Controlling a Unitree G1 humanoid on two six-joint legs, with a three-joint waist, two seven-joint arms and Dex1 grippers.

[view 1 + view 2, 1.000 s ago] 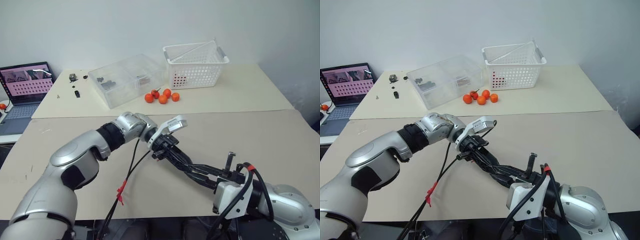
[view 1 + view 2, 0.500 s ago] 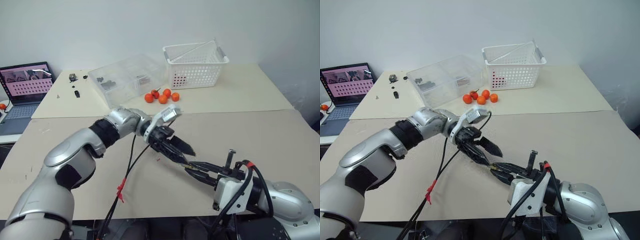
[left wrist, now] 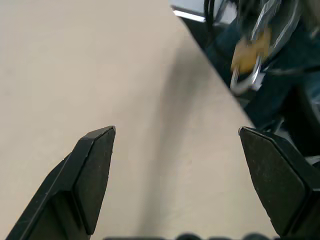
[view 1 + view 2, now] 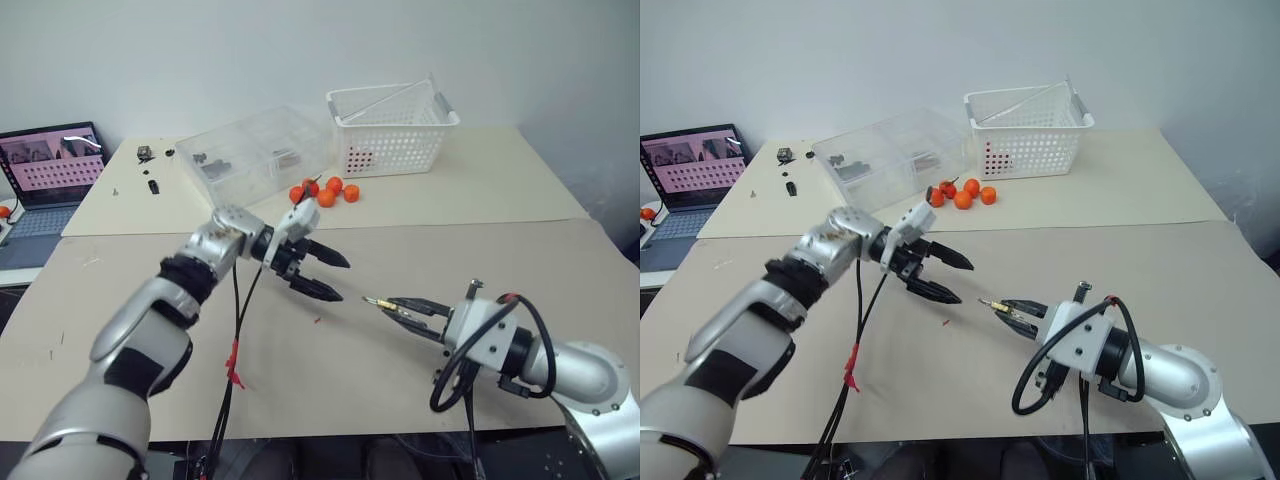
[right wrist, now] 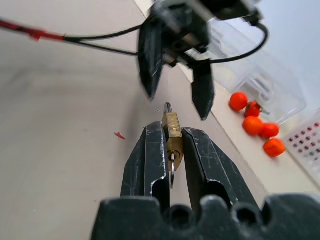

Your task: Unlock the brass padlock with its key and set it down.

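The brass padlock (image 5: 172, 131) is a small golden block pinched between the fingers of my right gripper (image 4: 392, 306), which is shut on it a little above the table at the front right. A silvery metal piece (image 5: 171, 169) hangs at the padlock's near end; whether it is the key I cannot tell. My left gripper (image 4: 344, 281) stands open with nothing in it, a short way left of the padlock and pointing toward it. The left wrist view shows its wide-set fingers (image 3: 95, 175) and the blurred padlock (image 3: 247, 52) beyond them.
At the back stand a white basket (image 4: 392, 130), a clear plastic box (image 4: 255, 155) and several small orange fruits (image 4: 325, 192). A laptop (image 4: 50, 165) sits at the far left. Black cables with red tape (image 4: 233, 355) hang from the left arm. A red speck (image 4: 318, 320) lies on the table.
The left gripper has opened, let go at the right gripper's tip and drawn back to the left. The right gripper has shifted right and forward with the padlock.
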